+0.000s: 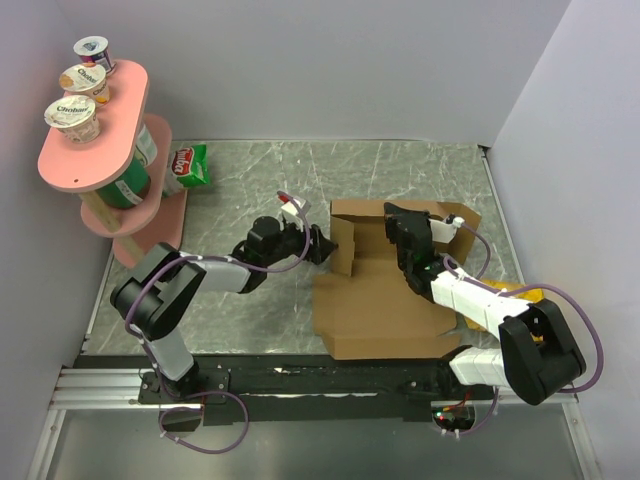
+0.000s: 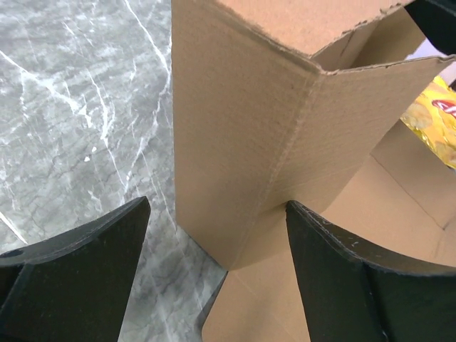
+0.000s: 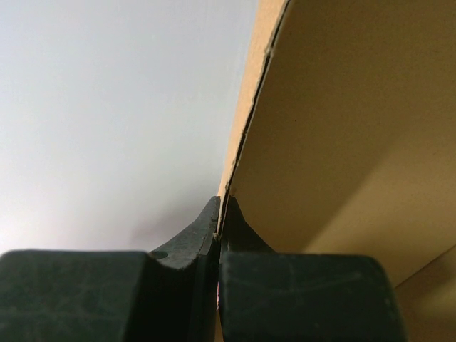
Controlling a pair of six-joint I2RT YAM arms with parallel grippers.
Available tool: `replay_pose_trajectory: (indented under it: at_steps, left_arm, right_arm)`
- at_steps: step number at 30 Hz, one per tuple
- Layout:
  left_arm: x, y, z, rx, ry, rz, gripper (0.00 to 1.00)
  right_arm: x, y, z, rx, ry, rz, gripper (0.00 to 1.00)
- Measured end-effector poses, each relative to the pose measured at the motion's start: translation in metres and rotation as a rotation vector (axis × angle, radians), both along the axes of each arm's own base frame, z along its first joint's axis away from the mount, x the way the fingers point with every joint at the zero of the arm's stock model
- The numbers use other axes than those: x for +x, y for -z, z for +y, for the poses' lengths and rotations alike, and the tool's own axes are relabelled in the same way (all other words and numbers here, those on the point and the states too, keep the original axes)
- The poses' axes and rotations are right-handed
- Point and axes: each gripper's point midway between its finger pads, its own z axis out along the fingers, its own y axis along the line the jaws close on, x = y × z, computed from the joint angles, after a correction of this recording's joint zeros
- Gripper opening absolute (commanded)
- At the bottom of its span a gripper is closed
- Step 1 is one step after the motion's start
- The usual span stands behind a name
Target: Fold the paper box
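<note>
Folding the paper box (image 1: 380,310), which lies centre-right on the marble table (image 1: 260,170) with two walls raised.

Starting from the left, a pink stand (image 1: 90,150) of Chobani cups (image 1: 72,115) and a green snack bag (image 1: 190,165) sit well apart from the work. My left gripper (image 2: 217,214) is spread wide, straddling the upright corner crease. I'd close squarely on that crease so the tab turns inward. My right gripper (image 3: 219,206) is clenched on a raised panel's edge and should hold it vertical. A yellow chip bag (image 2: 434,121) just beside the box's right edge could snag a flap.
</note>
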Motion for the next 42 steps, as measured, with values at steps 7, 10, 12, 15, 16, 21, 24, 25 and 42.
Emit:
replay_pose_trajectory:
  at_steps: [7,10,12,15,16,21,24,25,42]
  left_arm:
    - [0.007,0.0,-0.007,0.004,-0.044,-0.012,0.83]
    - [0.009,0.0,-0.01,0.008,-0.058,-0.017,0.83]
    - [0.013,0.0,-0.012,0.016,-0.072,-0.018,0.84]
    - [0.017,0.001,-0.017,0.029,-0.087,-0.025,0.88]
    - [0.017,0.002,-0.018,0.033,-0.088,-0.028,0.88]
    - [0.015,0.005,-0.022,0.059,-0.083,-0.053,0.86]
    - [0.016,0.007,-0.023,0.071,-0.087,-0.061,0.85]
    - [0.017,0.006,-0.024,0.075,-0.088,-0.066,0.85]
    - [0.032,0.01,-0.033,0.094,-0.187,-0.088,0.86]
  right_arm:
    - [0.0,0.001,-0.001,-0.002,0.004,0.001,0.0]
    - [-0.001,0.001,-0.003,-0.005,0.014,0.0,0.0]
    - [0.0,-0.001,-0.006,-0.006,0.027,-0.006,0.0]
    - [-0.001,-0.005,-0.008,-0.006,0.037,-0.016,0.0]
    - [-0.002,-0.006,-0.008,-0.007,0.037,-0.018,0.0]
    - [-0.006,-0.007,-0.009,-0.023,0.025,-0.002,0.0]
    - [-0.007,-0.008,-0.008,-0.028,0.02,0.005,0.0]
    - [-0.008,-0.007,-0.008,-0.03,0.021,0.007,0.0]
    - [-0.006,-0.011,-0.009,-0.032,0.03,0.007,0.0]
